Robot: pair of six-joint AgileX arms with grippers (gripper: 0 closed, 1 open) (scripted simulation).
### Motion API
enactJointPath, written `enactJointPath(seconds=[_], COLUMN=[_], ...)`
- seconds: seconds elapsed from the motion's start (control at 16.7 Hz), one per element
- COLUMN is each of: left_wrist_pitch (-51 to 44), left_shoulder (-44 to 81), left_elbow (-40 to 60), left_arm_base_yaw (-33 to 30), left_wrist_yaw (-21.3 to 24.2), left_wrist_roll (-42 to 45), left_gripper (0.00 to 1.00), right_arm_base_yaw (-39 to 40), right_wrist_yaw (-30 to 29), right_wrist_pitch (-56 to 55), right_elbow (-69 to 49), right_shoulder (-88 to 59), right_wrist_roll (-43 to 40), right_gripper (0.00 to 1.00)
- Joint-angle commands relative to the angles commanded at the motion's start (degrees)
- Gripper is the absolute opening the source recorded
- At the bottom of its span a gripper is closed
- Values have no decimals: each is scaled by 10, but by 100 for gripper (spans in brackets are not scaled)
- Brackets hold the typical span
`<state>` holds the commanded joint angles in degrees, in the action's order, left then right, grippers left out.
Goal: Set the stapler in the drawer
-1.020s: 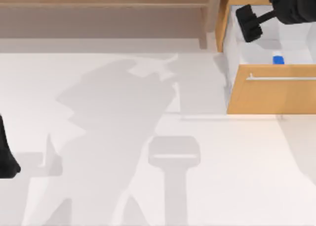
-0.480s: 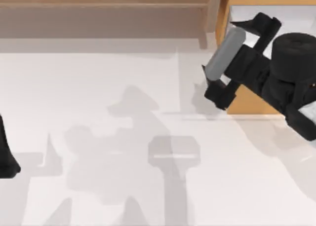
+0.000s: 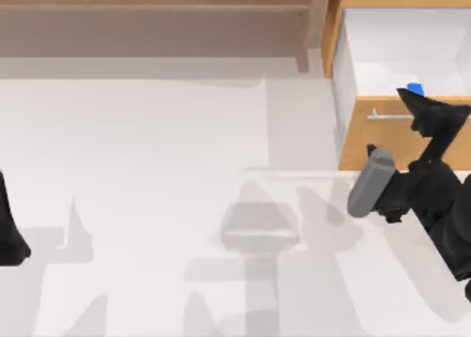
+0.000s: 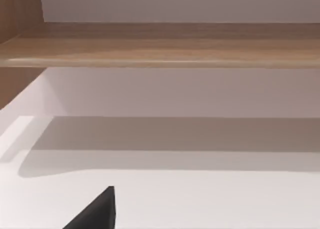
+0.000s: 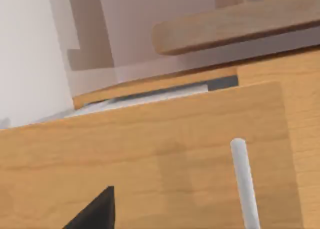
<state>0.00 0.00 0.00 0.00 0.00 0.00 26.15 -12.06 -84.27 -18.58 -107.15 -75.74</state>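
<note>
While the stapler (image 3: 415,89) lies in the drawer (image 3: 383,140), the right tool's (image 3: 434,115) grip seemingly stands released.

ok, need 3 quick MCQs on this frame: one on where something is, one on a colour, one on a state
1. Where is the stapler?
A. on the shelf
B. inside the drawer
C. on the table

2. What colour is the stapler?
A. red
B. green
C. blue

3. The drawer is:
A. pulled open
B. shut
C. lifted out onto the table

Key:
1 B, the stapler lies on the white interior just behind the wooden front.
2 C, it shows bright blue.
3 A, the top view looks down into the white interior; the right gripper is over the handle.
</note>
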Motion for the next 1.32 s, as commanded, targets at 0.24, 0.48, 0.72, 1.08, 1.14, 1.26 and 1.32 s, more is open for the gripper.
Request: enactJointPath(seconds=[0.24,0.48,0.72,1.08,1.14,1.26,1.32], left_wrist_pitch=[0,0,0,0,0,0,0], left_shoulder=[0,0,0,0,0,0,0], left_elbow=[0,0,0,0,0,0,0], left_arm_base_yaw=[0,0,0,0,0,0,0], left_wrist_yaw=[0,0,0,0,0,0,0], left_wrist_roll=[0,0,0,0,0,0,0], left_gripper=[100,100,100,100,100,100,100], right_arm_base_yaw=[-41,-63,-61,-83,-85,-85,-85], right_wrist_yaw=[-69,-96,-96,-77,-75,-75,-75], right_wrist_pitch=[-123,-164,-162,-124,-120,-120,-120], right_elbow=[50,63,61,14,9,9,9], right_shoulder=[-43,-62,-64,-70,-71,-71,-71], right_wrist_roll=[-99,-134,-133,-134,-134,-134,-134], right_gripper=[100,100,100,100,100,100,100])
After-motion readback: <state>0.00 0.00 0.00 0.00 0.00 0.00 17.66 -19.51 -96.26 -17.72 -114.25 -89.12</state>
